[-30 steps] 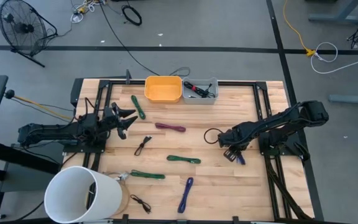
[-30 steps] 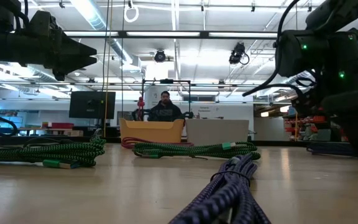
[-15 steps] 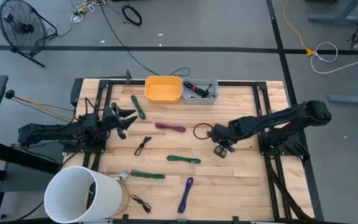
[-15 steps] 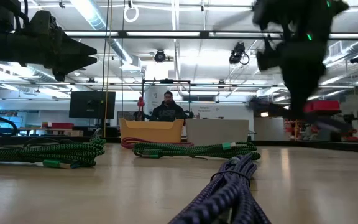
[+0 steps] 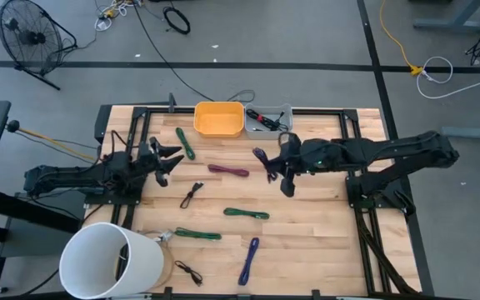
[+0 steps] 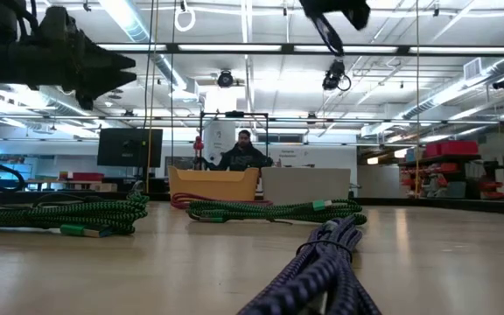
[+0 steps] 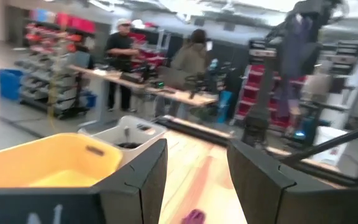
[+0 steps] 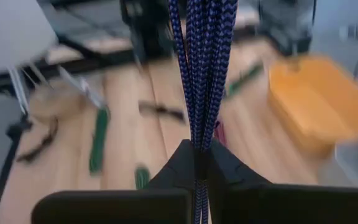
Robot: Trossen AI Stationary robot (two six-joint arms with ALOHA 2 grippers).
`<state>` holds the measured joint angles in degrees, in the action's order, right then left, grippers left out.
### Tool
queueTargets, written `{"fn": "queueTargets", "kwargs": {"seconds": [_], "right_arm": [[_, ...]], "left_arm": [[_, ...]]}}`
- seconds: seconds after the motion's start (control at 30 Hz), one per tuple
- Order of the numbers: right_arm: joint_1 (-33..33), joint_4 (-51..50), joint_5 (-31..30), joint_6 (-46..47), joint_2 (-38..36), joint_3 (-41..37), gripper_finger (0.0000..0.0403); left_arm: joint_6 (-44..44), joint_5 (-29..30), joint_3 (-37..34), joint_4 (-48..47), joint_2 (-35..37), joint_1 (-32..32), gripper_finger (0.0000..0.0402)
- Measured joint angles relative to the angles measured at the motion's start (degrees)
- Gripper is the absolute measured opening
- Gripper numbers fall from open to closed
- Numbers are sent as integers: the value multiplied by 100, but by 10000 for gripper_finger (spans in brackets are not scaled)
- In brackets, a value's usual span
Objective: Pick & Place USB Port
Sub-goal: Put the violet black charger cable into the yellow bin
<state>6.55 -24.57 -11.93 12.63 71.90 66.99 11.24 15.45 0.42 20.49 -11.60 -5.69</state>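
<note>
Overhead, your right gripper (image 5: 275, 165) was stretched out over the middle of the bench (image 5: 323, 242), toward its far edge, just in front of the grey bin (image 5: 270, 122). Its jaws were pinched shut on a blue-and-black braided cable (image 8: 201, 68), which you could see in the right wrist view running as a tight bundle straight out from between the closed fingers (image 8: 185, 163). From above, the same cable showed as a short dark-blue loop at the gripper's tip, lifted clear of the wood.

Your left gripper (image 5: 172, 159) waited near the bench's left edge, and its jaws stood apart with nothing between them; the left wrist view showed the two fingers (image 7: 138, 177) spread, looking toward the yellow bin (image 5: 218, 119) and the grey bin beside it at the far edge.

Other cables lay on the bench: a maroon one (image 5: 228, 170) near the middle, a green one (image 5: 185, 142) in front of the yellow bin, another green one (image 5: 246, 213), a third green one (image 5: 197, 234) toward the near edge, a second blue cable (image 5: 249, 260) by the near edge, and a small black one (image 5: 192, 194). A white bucket (image 5: 112, 261) stood at the near left corner.
</note>
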Motion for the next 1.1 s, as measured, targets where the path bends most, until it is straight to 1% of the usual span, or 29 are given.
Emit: {"fn": "queueTargets", "kwargs": {"seconds": [0.13,0.27,0.4,0.53,0.7,0.8,0.93,1.0,1.1], "right_arm": [[74,664,120,-486,40,-7,8],[172,1591,304,-898,43,-177,8],[225,2232,395,-1162,44,-402,8],[225,2405,394,-1211,46,-530,8],[225,2499,385,-1232,46,-547,8],[225,2564,387,-1294,46,-547,8],[225,2552,385,-1314,46,-547,8],[224,2549,385,-1316,46,-547,8],[222,2546,384,-1318,46,-547,9]], "left_arm": [[-70,-520,0,240,0,7,174],[-140,-662,1,467,-2,7,174],[-120,-795,-1,613,0,7,174],[-94,-823,1,669,-2,9,174],[11,-1049,0,1285,-155,84,174],[-43,-1023,0,1781,-496,216,174],[-144,-694,18,2430,-1233,371,174],[-145,-653,184,2530,-1670,425,174],[-266,-668,655,2621,-2376,539,174]]}}
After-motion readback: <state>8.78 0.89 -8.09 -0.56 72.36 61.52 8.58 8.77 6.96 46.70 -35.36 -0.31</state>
